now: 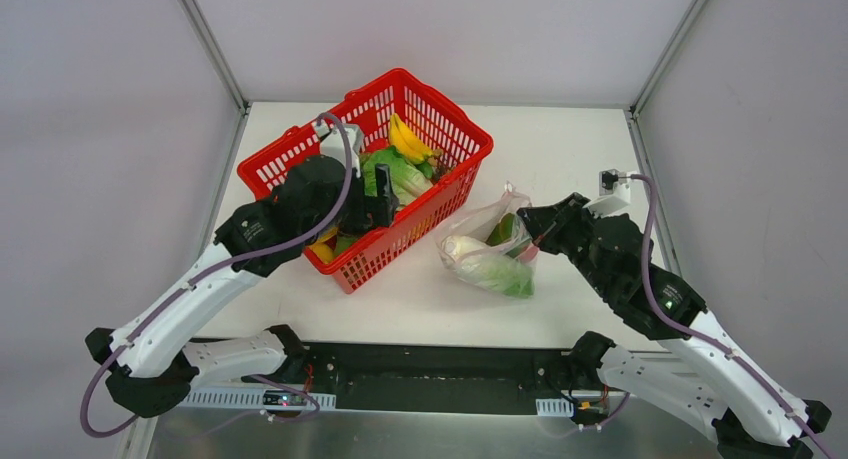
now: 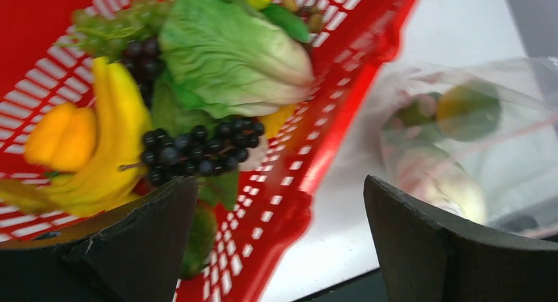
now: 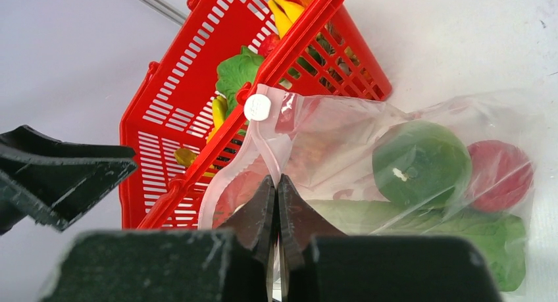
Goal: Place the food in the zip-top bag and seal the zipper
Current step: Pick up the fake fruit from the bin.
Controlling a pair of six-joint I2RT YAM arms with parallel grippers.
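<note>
The clear zip-top bag (image 1: pixel 490 254) lies on the table right of the basket. Inside it are a long white-green cabbage (image 3: pixel 408 220), a round green fruit (image 3: pixel 421 160) and a red one (image 3: pixel 500 174). My right gripper (image 3: pixel 276 181) is shut on the bag's mouth edge at the pinkish zipper strip (image 3: pixel 263 144), just below its white slider (image 3: pixel 257 107). My left gripper (image 2: pixel 279 183) hangs open and empty over the basket's near right wall. Below it lie more food: leafy greens (image 2: pixel 230 52), dark grapes (image 2: pixel 197 151) and bananas (image 2: pixel 112 137).
The red mesh basket (image 1: pixel 455 119) stands at the middle left of the white table, its corner close to the bag. An orange piece (image 2: pixel 62 134) and green grapes (image 2: pixel 115 25) also lie in it. Metal frame posts rise at the back corners.
</note>
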